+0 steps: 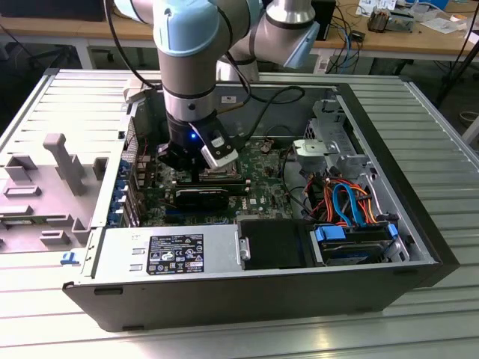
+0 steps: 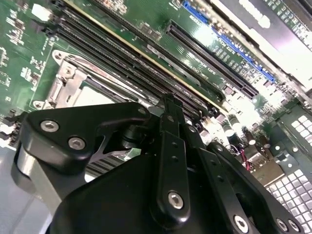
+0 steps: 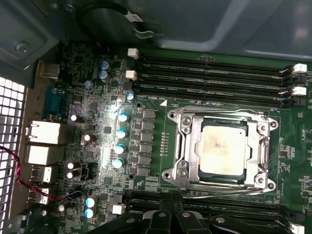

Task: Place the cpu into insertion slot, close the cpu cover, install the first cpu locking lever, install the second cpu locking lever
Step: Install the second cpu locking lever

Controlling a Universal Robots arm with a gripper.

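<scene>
An open computer case (image 1: pixel 389 288) lies on a ribbed metal surface (image 1: pixel 441 142). Inside it, at six o'clock, sits a grey power supply (image 1: pixel 165 254); at four o'clock, blue and orange cables (image 1: pixel 346 200) run above a drive bay (image 1: pixel 352 243). A grey plastic fixture (image 1: pixel 63 161) stands at nine o'clock. Long black memory slots (image 3: pixel 209 73) cross the green motherboard (image 3: pixel 97 122).

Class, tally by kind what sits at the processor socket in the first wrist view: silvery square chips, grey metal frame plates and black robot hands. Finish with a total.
Silvery-grey square metal-topped chip: 1
Thin grey metal frame cover: 1
Black robot hand: 1
Total: 3
</scene>
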